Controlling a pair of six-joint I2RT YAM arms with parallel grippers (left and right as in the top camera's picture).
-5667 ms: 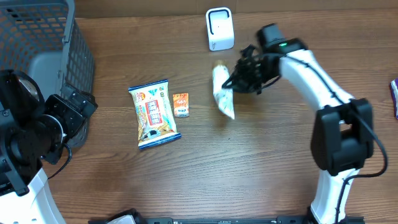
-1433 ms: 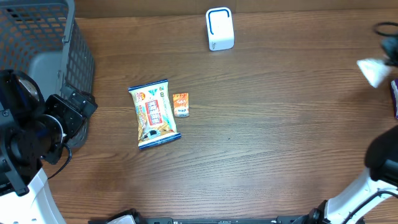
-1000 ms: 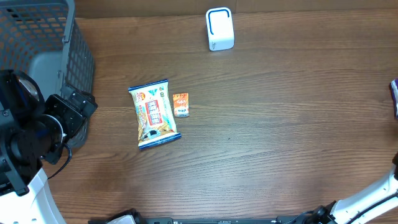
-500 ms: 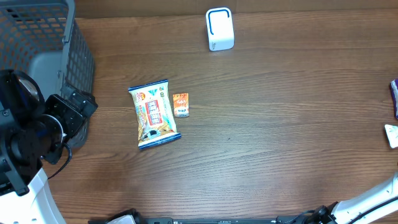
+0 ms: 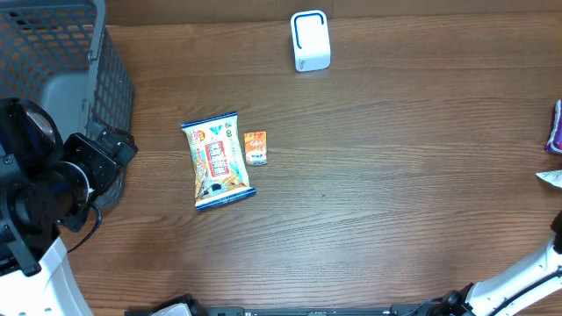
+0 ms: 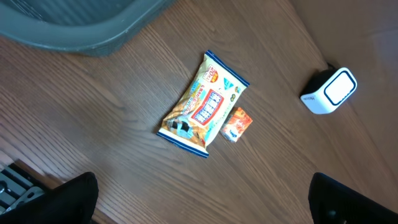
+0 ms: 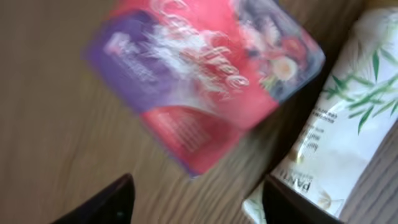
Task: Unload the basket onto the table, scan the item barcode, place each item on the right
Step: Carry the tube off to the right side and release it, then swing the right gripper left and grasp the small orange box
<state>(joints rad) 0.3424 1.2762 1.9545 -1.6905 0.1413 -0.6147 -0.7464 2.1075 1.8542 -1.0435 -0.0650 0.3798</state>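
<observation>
The right pincer hangs low over the right edge of the desk, its two dark fingertips standing apart with only bare wood between them and nothing in their grip. Just ahead of it lies a white pack printed with green leaves, flat on the desk, and just beside that a purple-and-red packet; whether the two touch cannot be told. From overhead only slivers of both show at the right border. The white scanner stands upright at the far middle of the desk, well apart from them. Near the middle lie a snack bag and, just beside its right edge, a small orange sachet. The left pincer is spread wide and empty, held above the desk near the grey basket at the left.
</observation>
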